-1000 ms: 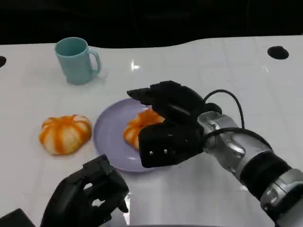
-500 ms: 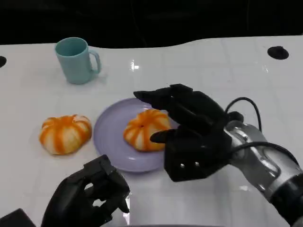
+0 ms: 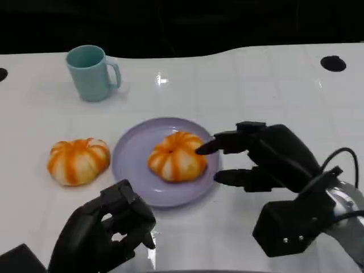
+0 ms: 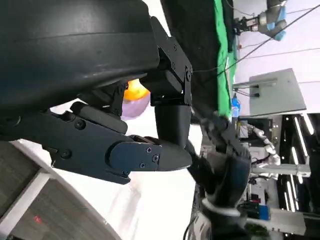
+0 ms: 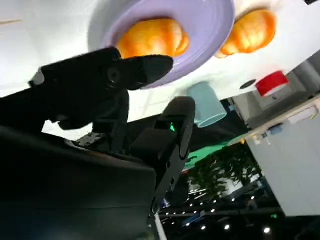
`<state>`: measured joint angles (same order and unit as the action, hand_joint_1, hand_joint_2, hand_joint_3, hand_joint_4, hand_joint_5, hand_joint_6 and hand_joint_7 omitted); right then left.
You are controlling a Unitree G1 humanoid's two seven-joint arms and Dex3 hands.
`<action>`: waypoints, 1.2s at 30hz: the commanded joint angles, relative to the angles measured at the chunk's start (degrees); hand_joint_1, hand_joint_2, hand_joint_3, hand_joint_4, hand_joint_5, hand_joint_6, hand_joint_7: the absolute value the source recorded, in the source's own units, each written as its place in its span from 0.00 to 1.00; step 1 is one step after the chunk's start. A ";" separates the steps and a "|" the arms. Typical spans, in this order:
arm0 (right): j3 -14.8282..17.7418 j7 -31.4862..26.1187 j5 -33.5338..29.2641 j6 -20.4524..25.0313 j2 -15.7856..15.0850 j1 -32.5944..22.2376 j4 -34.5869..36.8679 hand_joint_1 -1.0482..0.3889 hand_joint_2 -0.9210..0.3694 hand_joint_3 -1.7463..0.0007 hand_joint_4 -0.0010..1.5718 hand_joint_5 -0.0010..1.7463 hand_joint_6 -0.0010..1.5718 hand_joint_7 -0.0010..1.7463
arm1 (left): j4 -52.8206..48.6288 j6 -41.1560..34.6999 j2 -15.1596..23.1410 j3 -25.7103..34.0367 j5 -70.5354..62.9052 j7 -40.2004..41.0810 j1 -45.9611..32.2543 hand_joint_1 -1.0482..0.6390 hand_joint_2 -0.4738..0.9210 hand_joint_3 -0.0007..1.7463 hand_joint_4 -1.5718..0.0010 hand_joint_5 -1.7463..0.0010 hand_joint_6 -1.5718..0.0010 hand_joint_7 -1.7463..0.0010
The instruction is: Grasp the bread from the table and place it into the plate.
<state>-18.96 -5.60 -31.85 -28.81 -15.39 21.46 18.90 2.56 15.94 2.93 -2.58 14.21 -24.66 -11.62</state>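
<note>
Head view: two bread rolls. One bread [image 3: 177, 156] sits in the plate [image 3: 132, 165], the other roll [image 3: 78, 161] on the table [image 3: 256, 91] left of it. One teal mug [image 3: 91, 72] behind. My right hand [image 3: 267, 159], fingers spread, holds nothing, just right of the plate. My left hand [image 3: 105, 233], fingers curled in, holds nothing.

Left wrist: fingers [image 4: 150, 155] curled, plate edge behind.

Right wrist: fingers [image 5: 145, 67] apart beside the plate; both rolls and the mug show.

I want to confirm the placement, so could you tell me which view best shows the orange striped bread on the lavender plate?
The head view: the orange striped bread sits whole on the lavender plate. The right wrist view crops it behind a finger; the left wrist view shows a sliver.
</note>
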 commanded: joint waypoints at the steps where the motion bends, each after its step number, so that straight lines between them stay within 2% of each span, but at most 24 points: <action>1: 2.70 0.13 0.96 -0.23 -2.54 -3.87 -4.46 0.54 0.37 0.52 0.50 0.68 0.56 0.41 | -0.71 0.11 0.69 0.54 -0.03 0.20 0.05 0.30 1.00 0.19 0.58 0.00 0.63 0.12; 5: 3.90 0.87 1.45 -0.31 -3.58 -6.00 -6.71 0.60 0.39 0.52 0.55 0.73 0.61 0.42 | -0.94 0.19 0.63 0.53 0.05 0.11 0.21 0.30 1.00 0.19 0.58 0.00 0.63 0.12; 10: 4.30 1.36 1.33 -0.17 -3.39 -6.35 -7.21 0.61 0.39 0.51 0.56 0.73 0.62 0.42 | -0.99 0.24 0.63 0.53 0.05 0.10 0.23 0.30 1.00 0.19 0.58 0.00 0.63 0.12; 11: 4.60 1.03 0.89 -0.54 -4.01 -7.32 -7.86 0.61 0.40 0.51 0.56 0.73 0.62 0.41 | -0.87 0.03 0.56 0.50 0.13 0.17 0.19 0.30 1.00 0.19 0.58 0.00 0.63 0.12; 14: 6.77 -0.73 -1.05 -1.62 -6.49 -15.31 -14.52 0.60 0.52 0.36 0.62 0.77 0.66 0.45 | -0.82 0.25 0.38 0.39 0.19 0.16 -0.06 0.29 1.00 0.19 0.58 0.00 0.63 0.12; 21: 9.18 -1.26 -0.81 -1.45 -6.01 -23.08 -21.03 0.61 0.53 0.34 0.62 0.81 0.63 0.54 | -0.56 -0.01 0.54 0.67 0.31 0.25 -0.16 0.30 1.00 0.19 0.57 0.00 0.62 0.13; 30: 8.92 -4.05 -2.22 -1.89 -4.44 -25.69 -20.53 0.64 0.56 0.32 0.60 0.89 0.58 0.65 | -0.85 -0.20 1.00 1.33 1.02 -0.25 -0.39 0.29 1.00 0.18 0.59 0.00 0.62 0.14; 36: 8.53 -7.43 -4.05 -3.33 -4.24 -25.82 -18.32 0.67 0.60 0.29 0.62 0.88 0.58 0.68 | -1.07 0.29 1.18 1.43 0.31 0.07 -0.60 0.29 1.00 0.17 0.59 0.00 0.62 0.14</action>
<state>-10.80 -10.78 -34.84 -30.79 -19.65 -4.01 -0.64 1.78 15.85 3.15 -1.74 14.80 -24.66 -11.67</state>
